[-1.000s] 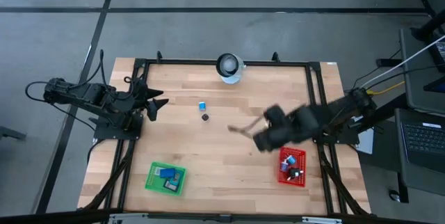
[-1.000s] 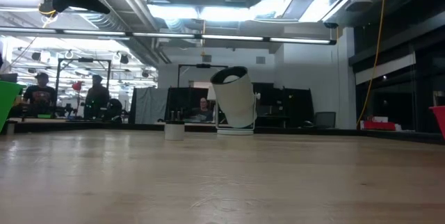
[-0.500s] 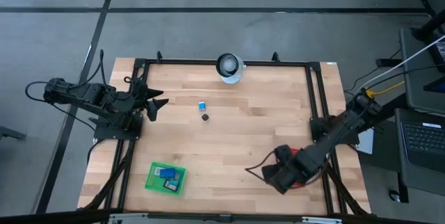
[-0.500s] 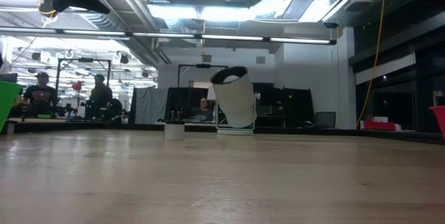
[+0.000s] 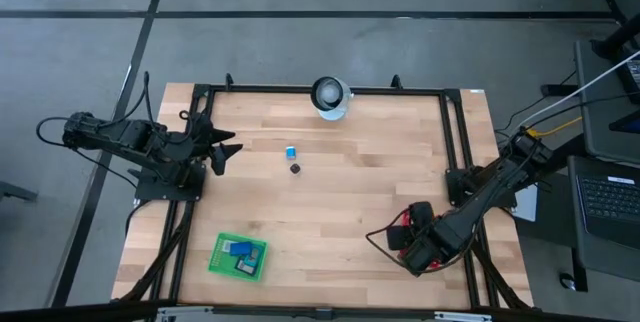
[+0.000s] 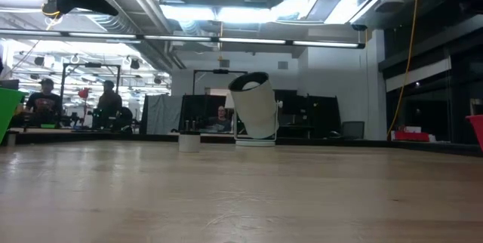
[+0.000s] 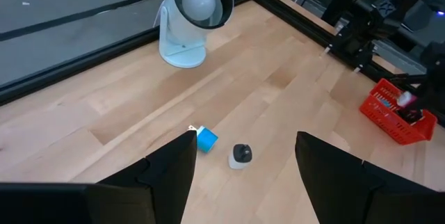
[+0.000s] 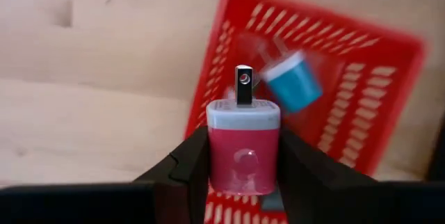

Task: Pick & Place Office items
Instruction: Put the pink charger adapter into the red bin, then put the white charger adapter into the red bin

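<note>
A pink charger block (image 8: 243,158) with a white top and a metal prong hangs over the red mesh basket (image 8: 379,85), with my right gripper (image 8: 243,147) shut on it. The gripper (image 5: 418,242) is at the table's near right. A blue item (image 8: 292,81) lies in that basket. My left gripper (image 7: 245,138) waits open at the table's left (image 5: 225,152), facing a small blue item (image 7: 206,139) and a black-and-white item (image 7: 240,156) that rest on the wood. The green basket (image 5: 240,257) holds a few blue items. My right gripper pinches the pink block by its two opposite sides (image 8: 215,161) between its two fingers (image 8: 182,165). The fingers come from above, pointing down. The white prong end (image 8: 243,85) sticks out past the fingertips. The block is lifted clear, above the basket's edge.
A white lamp with a deep round shade stands at the far edge, also in the low view (image 6: 253,111). A black frame (image 5: 455,142) runs around the table. Bare wood lies between the two loose items and the baskets.
My right gripper has swung from the table's middle right toward the near edge and down, rolling as it went, and now hangs over the red basket. Its motion has slowed in the last half second.
</note>
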`<action>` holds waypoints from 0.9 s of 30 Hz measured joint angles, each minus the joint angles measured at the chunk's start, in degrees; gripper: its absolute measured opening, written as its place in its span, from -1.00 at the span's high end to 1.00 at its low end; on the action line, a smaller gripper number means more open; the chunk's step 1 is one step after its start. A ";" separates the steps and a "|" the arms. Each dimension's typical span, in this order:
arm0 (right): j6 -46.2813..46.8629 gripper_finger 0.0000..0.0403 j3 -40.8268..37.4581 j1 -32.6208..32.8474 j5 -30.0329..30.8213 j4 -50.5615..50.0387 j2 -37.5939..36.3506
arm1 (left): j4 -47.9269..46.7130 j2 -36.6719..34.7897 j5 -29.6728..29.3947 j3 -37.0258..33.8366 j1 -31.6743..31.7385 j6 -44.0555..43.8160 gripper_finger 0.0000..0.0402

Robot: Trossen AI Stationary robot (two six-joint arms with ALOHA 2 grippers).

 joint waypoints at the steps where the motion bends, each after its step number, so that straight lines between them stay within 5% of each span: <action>1: -0.04 0.37 0.00 0.00 0.20 -0.81 0.00 | -0.08 -0.02 0.00 0.01 0.00 0.00 -0.19; 12: -1.22 0.35 0.00 0.96 0.34 -2.87 0.00 | -1.19 -0.02 -1.20 -0.01 0.00 -1.07 -0.19; 20: -2.32 -0.41 0.00 0.94 -2.40 -3.08 0.00 | -1.15 0.00 -1.40 -0.01 0.00 -1.29 -0.19; 27: -1.25 -0.49 0.00 0.40 -0.97 -3.26 0.00 | -1.13 -0.01 -0.87 0.00 -0.01 -1.53 -0.19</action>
